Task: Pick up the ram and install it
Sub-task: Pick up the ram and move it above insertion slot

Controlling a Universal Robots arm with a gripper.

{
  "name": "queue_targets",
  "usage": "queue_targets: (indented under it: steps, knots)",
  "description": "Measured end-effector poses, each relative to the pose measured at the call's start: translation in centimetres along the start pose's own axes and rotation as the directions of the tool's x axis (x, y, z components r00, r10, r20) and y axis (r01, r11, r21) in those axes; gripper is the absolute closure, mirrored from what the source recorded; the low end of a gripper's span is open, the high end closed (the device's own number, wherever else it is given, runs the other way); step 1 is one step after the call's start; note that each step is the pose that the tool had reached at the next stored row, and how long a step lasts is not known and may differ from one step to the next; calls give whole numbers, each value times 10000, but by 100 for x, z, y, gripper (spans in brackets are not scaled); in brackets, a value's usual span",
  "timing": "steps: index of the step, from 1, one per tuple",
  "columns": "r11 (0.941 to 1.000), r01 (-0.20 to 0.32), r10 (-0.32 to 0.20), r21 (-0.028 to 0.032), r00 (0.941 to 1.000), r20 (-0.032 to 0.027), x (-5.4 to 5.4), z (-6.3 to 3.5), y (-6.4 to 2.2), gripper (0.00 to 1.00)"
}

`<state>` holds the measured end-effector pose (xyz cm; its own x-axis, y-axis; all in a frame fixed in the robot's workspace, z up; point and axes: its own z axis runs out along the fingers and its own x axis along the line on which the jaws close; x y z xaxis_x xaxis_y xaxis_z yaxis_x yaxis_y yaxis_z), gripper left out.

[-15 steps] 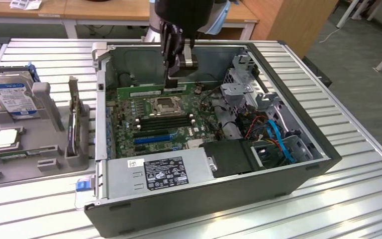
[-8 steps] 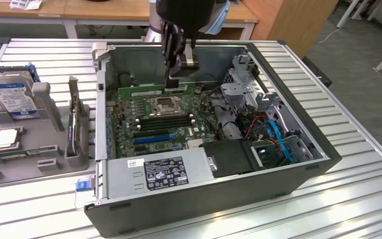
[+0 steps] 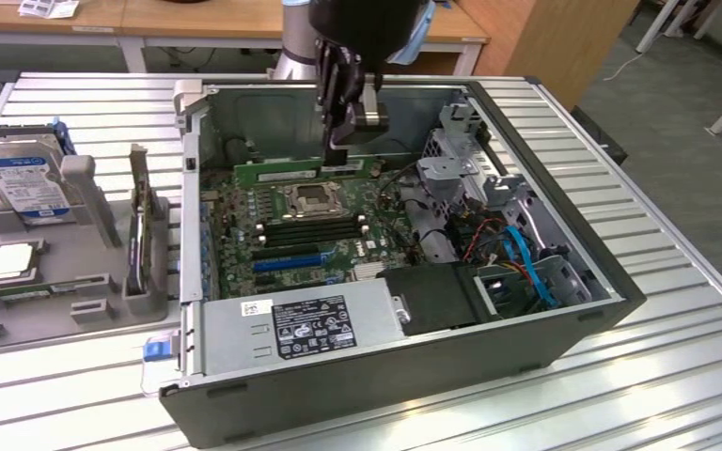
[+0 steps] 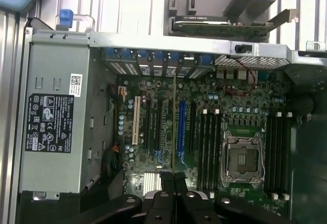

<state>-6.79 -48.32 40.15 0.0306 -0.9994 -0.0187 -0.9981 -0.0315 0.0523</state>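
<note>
Green ram [image 3: 283, 173] sits clamped in the tool [image 3: 339, 153].

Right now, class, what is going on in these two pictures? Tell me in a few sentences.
A robot arm is working inside an open computer case on a metal table. Its tool is shut on the ram, a thin green stick, which it holds level over the motherboard, close to the CPU socket. The stick touches no slot. A hard drive sits in a grey tray outside the case.
</note>
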Motion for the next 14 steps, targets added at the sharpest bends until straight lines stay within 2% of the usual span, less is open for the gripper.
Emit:
queue_targets:
  steps: [7, 14]
  knots:
    - [9997, -249, 249, 4, 9997, 13, 0, 1, -24, 89]
    - [9997, -253, 253, 5, 9997, 15, -5, 2, -27, 89]
